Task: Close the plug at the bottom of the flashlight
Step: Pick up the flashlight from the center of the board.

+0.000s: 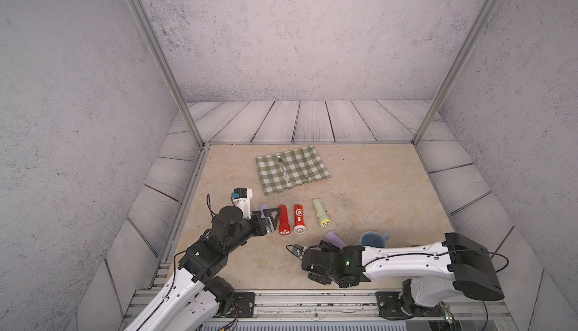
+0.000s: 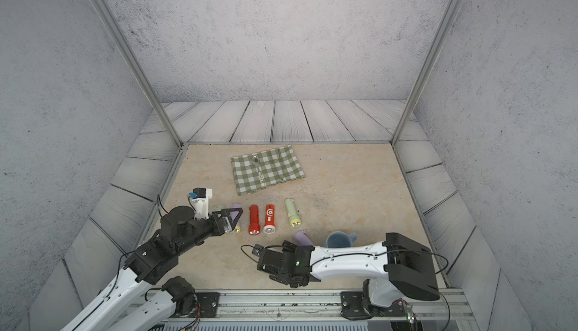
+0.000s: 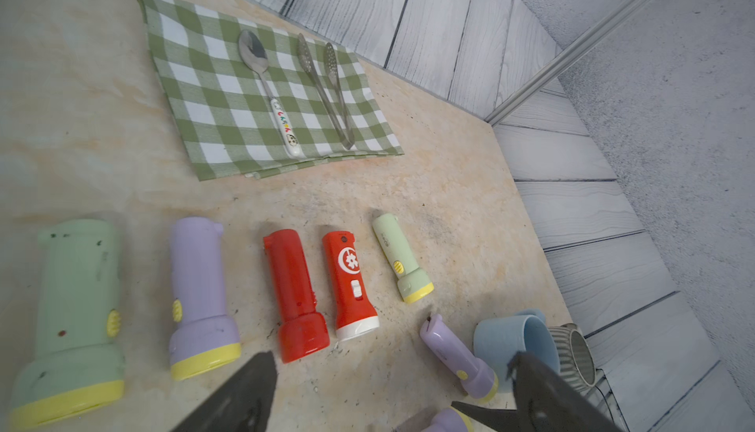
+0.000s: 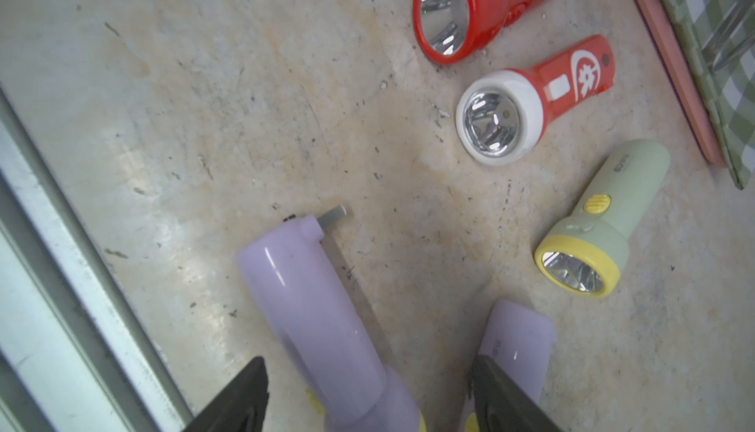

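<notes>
spoon (image 3: 269,95) and tongs (image 3: 326,95) on checked cloth (image 3: 196,83); blue mug (image 3: 502,340), perhaps ribbed cup (image 3: 566,348)

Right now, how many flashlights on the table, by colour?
Purple flashlights: 3
Green flashlights: 2
Red flashlights: 2
Total: 7

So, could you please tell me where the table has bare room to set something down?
The widest bare patch of table is right of the checked cloth, behind the pale green flashlight and blue mug. A smaller one lies left of the cloth. The flashlight row is crowded.
</notes>
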Tool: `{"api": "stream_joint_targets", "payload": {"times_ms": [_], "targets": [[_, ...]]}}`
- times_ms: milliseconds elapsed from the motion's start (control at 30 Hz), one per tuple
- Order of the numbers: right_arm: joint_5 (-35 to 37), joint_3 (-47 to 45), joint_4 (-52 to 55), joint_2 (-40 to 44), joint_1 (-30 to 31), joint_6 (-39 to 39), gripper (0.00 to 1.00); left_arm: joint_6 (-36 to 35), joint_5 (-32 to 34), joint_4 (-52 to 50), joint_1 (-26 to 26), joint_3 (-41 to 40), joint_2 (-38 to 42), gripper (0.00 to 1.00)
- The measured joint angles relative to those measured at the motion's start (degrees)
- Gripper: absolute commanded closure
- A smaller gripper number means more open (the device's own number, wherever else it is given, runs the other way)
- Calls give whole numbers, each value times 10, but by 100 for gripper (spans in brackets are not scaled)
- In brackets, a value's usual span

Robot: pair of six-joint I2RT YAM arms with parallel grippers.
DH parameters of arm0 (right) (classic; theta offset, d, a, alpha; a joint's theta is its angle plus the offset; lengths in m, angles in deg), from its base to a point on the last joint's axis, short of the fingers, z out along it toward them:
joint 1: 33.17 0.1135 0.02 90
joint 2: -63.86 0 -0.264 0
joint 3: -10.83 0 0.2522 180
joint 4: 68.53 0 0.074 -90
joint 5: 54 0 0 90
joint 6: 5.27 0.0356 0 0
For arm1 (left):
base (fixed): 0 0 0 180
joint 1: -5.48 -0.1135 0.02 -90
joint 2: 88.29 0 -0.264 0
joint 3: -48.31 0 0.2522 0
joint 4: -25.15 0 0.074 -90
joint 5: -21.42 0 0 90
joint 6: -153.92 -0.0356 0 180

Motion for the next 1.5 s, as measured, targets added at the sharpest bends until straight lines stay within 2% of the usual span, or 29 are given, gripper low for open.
{"api": "stream_joint_targets", "payload": {"times_ms": [367, 667, 933, 1133, 1300, 1400, 1500], "targets": [[-74, 18, -32, -63, -7, -31, 27, 2, 40, -33, -11, 0, 21, 5], [-121, -6, -68, -73, -63, -36, 31, 4, 46, -35, -18, 0, 40, 5], [-139, 4, -83, -98, -85, -47, 36, 9, 49, -35, -23, 0, 40, 4], [-153, 28, -97, -125, -108, -41, 48, 10, 49, -35, -26, 0, 42, 4], [-166, 41, -102, -139, -133, -34, 52, 10, 46, -35, -26, 0, 39, 4], [-176, 42, -105, -140, -145, -32, 64, 10, 45, -35, -29, 0, 38, 4], [-191, 42, -106, -140, -157, -29, 72, 10, 45, -35, -29, 0, 37, 4]]}}
